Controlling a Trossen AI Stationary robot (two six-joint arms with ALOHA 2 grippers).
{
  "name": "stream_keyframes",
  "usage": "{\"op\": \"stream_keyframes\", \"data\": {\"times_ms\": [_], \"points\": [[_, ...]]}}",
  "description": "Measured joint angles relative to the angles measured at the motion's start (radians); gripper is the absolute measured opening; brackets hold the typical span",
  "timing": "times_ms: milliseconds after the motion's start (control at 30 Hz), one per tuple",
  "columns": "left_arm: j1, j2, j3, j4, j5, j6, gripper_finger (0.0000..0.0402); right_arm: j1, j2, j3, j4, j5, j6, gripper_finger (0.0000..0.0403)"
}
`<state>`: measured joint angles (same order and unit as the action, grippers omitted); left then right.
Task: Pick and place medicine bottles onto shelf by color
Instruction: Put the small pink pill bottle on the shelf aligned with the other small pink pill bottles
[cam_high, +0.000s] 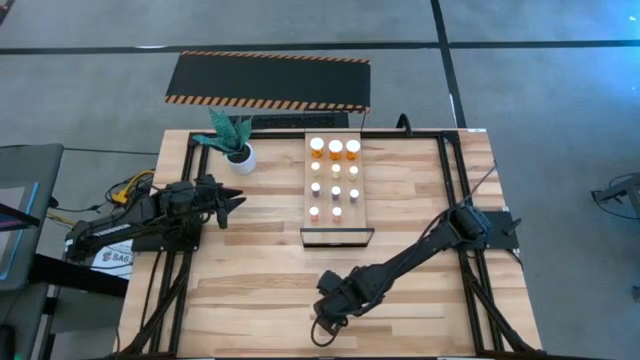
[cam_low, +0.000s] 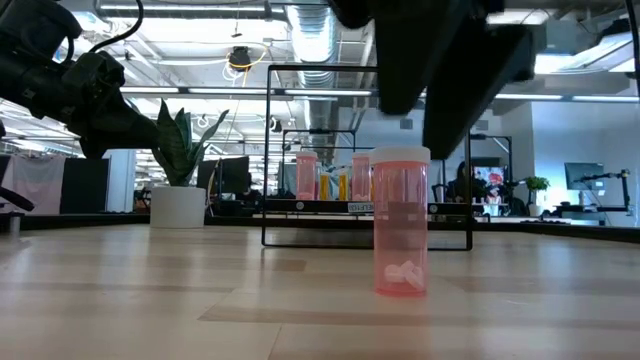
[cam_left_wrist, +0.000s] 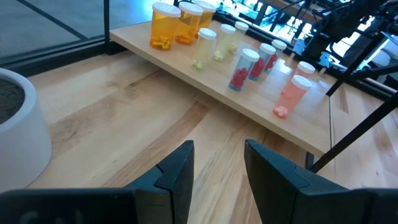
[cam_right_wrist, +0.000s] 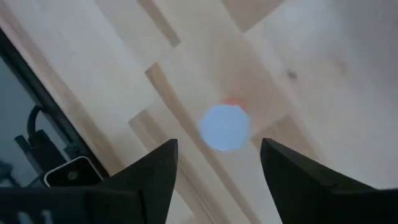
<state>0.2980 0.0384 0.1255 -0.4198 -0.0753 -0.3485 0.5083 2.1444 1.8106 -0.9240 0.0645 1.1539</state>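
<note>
pink bottle (cam_low: 401, 222): upright, white cap, on table | right claw (cam_right_wrist: 217, 163): open, above it

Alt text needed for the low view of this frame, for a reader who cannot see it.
A pink medicine bottle with a white cap stands upright on the plank table, the right gripper directly above it with jaws open. Behind are the shelf with more bottles and a potted plant.

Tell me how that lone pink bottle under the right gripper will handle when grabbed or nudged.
The pink bottle stands tall and narrow, so a sideways nudge probably tips it. Nearly empty, it is likely light. Its round, smooth wall would likely roll once down and may slip between the open right gripper.
</note>
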Motion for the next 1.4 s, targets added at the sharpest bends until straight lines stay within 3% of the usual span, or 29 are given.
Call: {"op": "stream_keyframes", "data": {"times_ms": [167, 1133, 1400], "points": [[0.000, 0.000, 0.000, 0.000, 0.000, 0.000, 0.0128, -0.017, 0.018, 0.002, 0.016, -0.050, -0.025, 0.0252], [0.000, 0.000, 0.000, 0.000, 0.000, 0.000, 0.0128, -0.048, 0.087, -0.001, 0.031, -0.094, -0.022, 0.0248], [0.000, 0.000, 0.000, 0.000, 0.000, 0.000, 0.0128, -0.044, 0.087, -0.001, 0.023, -0.096, -0.018, 0.0224]]}}
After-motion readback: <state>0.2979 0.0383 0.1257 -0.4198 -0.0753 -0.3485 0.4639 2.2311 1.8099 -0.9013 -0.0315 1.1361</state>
